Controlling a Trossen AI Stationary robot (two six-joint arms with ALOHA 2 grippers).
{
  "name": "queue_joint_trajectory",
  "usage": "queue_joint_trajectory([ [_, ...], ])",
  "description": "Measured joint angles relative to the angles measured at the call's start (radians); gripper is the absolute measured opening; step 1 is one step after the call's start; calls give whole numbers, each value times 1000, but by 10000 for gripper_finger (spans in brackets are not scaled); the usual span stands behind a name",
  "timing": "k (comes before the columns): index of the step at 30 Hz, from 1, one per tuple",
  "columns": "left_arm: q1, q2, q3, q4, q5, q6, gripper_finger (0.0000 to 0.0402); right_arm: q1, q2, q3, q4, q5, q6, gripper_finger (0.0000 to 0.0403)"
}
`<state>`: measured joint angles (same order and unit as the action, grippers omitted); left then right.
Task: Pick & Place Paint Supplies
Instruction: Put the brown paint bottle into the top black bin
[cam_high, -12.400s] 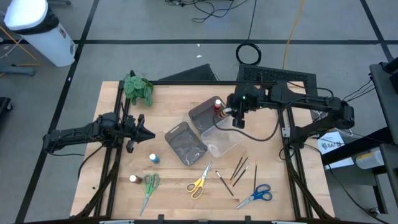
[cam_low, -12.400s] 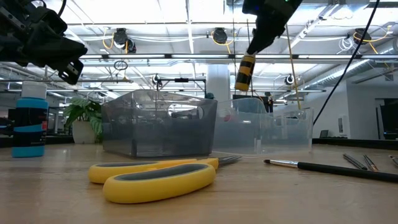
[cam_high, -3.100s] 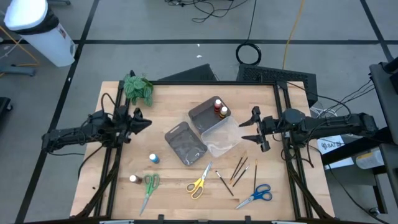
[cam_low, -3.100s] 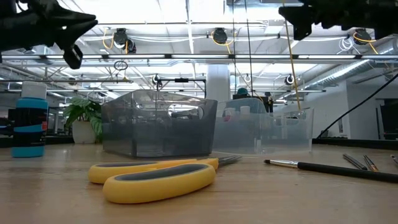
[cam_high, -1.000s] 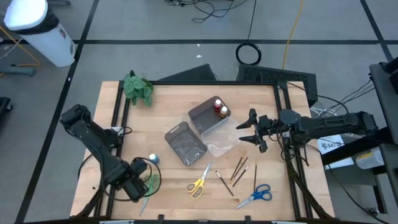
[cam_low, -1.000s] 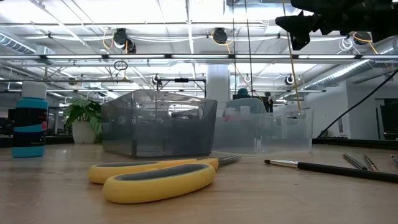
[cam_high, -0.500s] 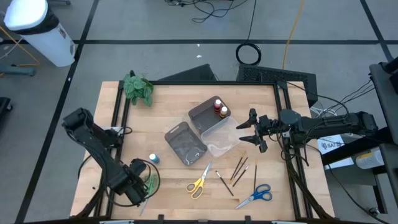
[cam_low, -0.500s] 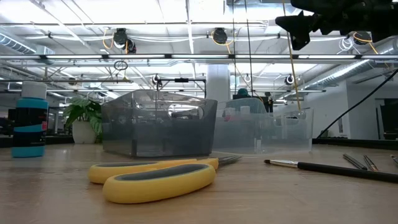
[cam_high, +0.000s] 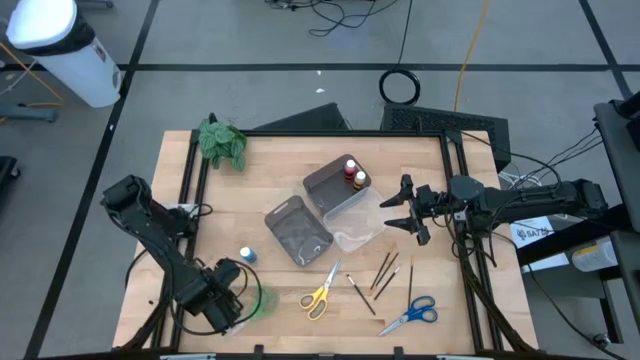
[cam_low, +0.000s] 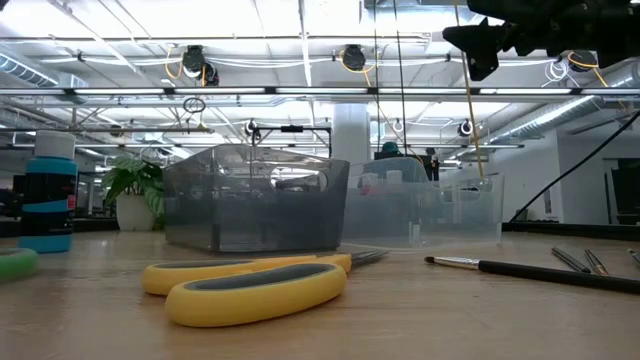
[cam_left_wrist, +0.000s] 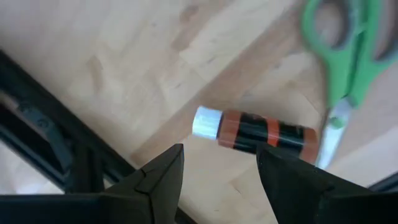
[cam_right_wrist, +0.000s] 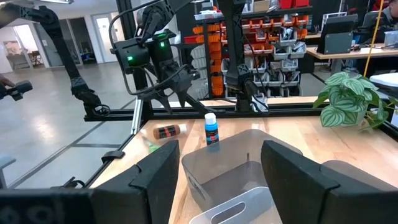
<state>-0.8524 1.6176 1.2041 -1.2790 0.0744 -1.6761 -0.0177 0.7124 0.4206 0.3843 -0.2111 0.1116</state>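
Observation:
My left gripper (cam_high: 226, 303) is open near the table's near-left corner, pointing down. In the left wrist view its fingers (cam_left_wrist: 163, 177) stand on either side of a small white-capped bottle (cam_left_wrist: 255, 130) that lies on its side on the wood. Green scissors (cam_left_wrist: 339, 56) lie flat just beyond that bottle. A white-capped blue bottle (cam_high: 246, 256) stands upright, also in the low view (cam_low: 47, 205). Yellow scissors (cam_high: 322, 292), blue scissors (cam_high: 412, 313) and thin brushes (cam_high: 385, 272) lie near the table's near edge. My right gripper (cam_high: 390, 211) hangs open above the table's right side. My left gripper comes at the lying white-capped bottle's body (cam_left_wrist: 267, 134) from above, fingers across it. Neither finger touches it.
Two grey trays (cam_high: 298, 232) and a clear tray (cam_high: 358, 226) sit mid-table, and one grey tray holds small bottles (cam_high: 352, 175). A leafy plant (cam_high: 222, 143) stands at the far-left corner. Black frame rails run along the table's left and right edges.
My left gripper has shifted a long way toward the table's near edge. The green scissors have slid to the right, and one green handle now shows at the left edge of the low view. My right arm has drawn back to the right.

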Motion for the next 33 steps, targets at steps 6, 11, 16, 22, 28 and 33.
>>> queue_joint_trajectory([
  [6,0,0,0,2,3,-16,214,0,1,0,0,0,7,212],
  [11,0,0,0,103,76,-303,214,0,1,0,0,0,7,212],
  [16,-8,14,-11,299,70,-647,214,0,2,0,-2,0,7,212],
  [22,-18,69,-57,302,233,-794,214,0,2,0,-2,0,7,212],
  [28,-20,72,-92,292,275,-868,214,0,2,0,8,0,-10,212],
  [33,-5,91,-104,347,215,-866,214,0,2,0,57,0,-34,212],
])
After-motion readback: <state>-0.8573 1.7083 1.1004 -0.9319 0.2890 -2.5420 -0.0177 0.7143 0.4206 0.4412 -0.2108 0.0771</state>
